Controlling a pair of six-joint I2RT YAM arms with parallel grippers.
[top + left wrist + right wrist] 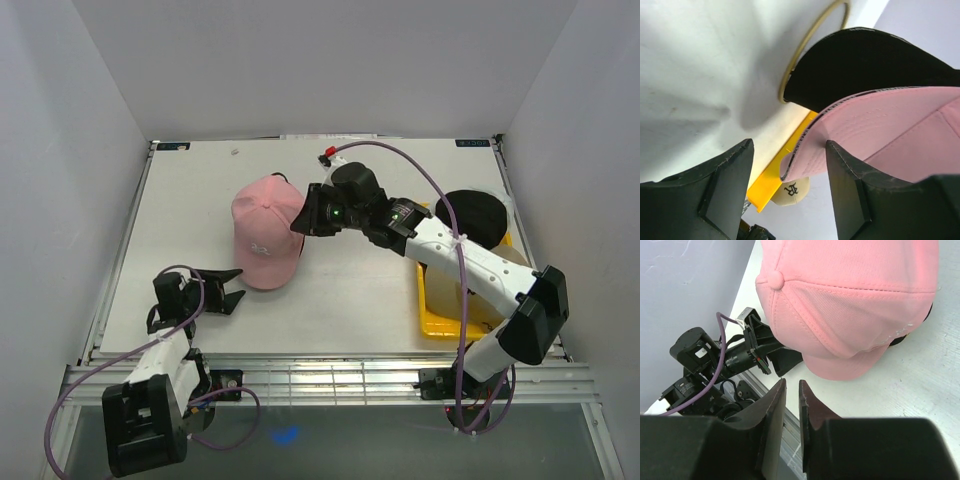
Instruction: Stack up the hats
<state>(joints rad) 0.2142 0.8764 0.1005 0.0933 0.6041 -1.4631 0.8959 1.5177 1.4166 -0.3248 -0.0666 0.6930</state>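
Note:
The pink cap (265, 235) lies on the table centre, brim toward the near edge; it also shows in the right wrist view (850, 300) and the left wrist view (890, 130). My left gripper (238, 284) (790, 145) is open and empty, with the brim's edge just ahead of it. My right gripper (300, 222) (791, 382) is nearly shut with a thin gap, holds nothing, and sits by the cap's right rear side. The black cap (475, 215) (865, 65) and the tan cap (443, 290) (792, 192) are at the right. The white cap is not in view.
The yellow tray (440, 325) (775, 177) stands at the right under my right arm and holds the tan cap. A thin tan ring (812, 45) shows behind the black cap. White walls close the table on three sides.

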